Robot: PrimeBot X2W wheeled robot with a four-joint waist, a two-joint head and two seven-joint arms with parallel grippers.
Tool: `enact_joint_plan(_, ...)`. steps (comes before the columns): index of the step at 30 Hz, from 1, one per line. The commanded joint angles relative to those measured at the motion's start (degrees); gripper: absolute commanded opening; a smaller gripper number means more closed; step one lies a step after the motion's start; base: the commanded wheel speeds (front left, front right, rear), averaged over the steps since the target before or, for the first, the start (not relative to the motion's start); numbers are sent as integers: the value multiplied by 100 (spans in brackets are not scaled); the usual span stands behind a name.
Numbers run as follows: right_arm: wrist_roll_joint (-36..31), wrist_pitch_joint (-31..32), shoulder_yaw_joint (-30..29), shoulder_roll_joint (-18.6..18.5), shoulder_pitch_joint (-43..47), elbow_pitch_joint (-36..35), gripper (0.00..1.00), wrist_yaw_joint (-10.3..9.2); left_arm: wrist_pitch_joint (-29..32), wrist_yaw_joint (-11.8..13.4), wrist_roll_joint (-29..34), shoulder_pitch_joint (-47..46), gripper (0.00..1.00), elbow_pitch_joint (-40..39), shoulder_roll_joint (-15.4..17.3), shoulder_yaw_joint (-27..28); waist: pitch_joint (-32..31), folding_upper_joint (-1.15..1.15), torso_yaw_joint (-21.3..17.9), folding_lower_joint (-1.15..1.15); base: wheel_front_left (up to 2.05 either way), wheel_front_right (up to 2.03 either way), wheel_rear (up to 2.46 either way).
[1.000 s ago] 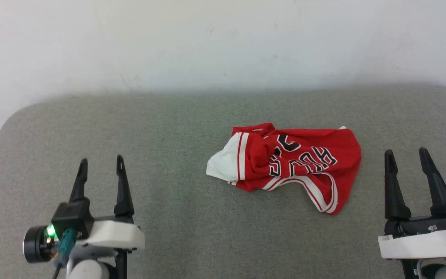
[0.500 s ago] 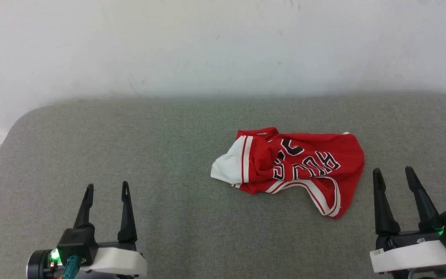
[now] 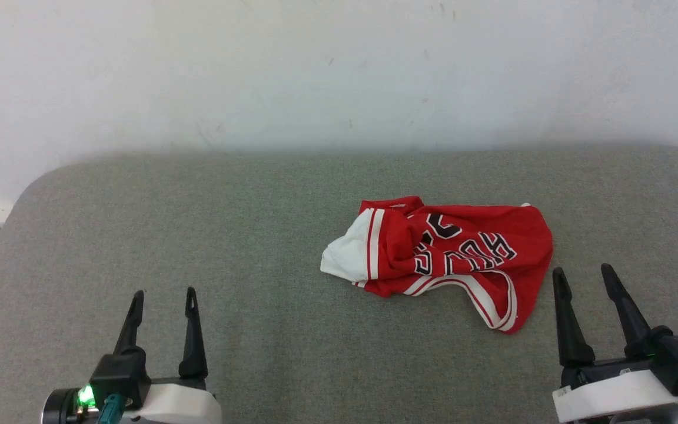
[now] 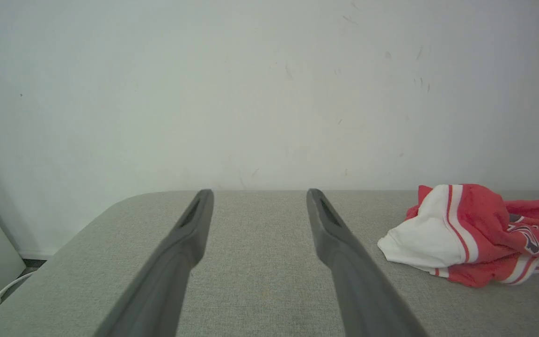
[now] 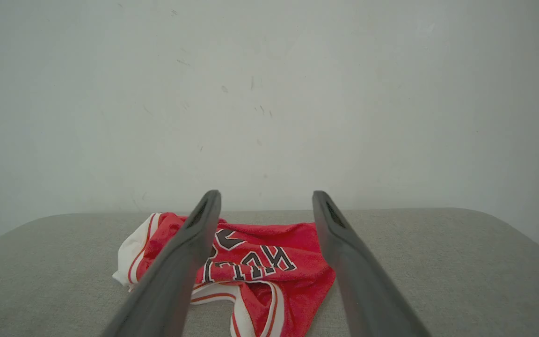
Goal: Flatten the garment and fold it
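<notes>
Closest to us, our left claw (image 3: 164, 291) hangs over the grey cloth top (image 3: 268, 235). Its two fingers are wide apart, with nothing in them. Our right claw (image 3: 581, 268) is spread wide and empty too, just beside the red jersey shirt (image 3: 462, 253). The shirt lies crumpled, right of the middle, with its white sleeve (image 3: 348, 256) toward our left. Behind it stands a white wall (image 3: 315, 70).

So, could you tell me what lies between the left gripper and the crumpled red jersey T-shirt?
Only bare grey fabric surface lies between the left gripper and the crumpled red jersey T-shirt, as the head view shows.
</notes>
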Motion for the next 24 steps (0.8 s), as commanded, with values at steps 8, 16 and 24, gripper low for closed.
enact_joint_plan(8,-104,-27,-8,15,47,0,100,-4,-27,-200,86,-328,100,134,-39,94,44,0,16,0,0,0,0)
enact_joint_plan(16,-166,-27,-4,15,-88,-51,100,-4,-27,-717,206,-1950,100,790,318,-111,271,0,-32,0,0,0,0)
enact_joint_plan(24,-180,-27,7,15,-280,-73,100,-4,930,-1144,-154,-3840,100,2551,565,-988,594,0,-165,0,0,0,0)
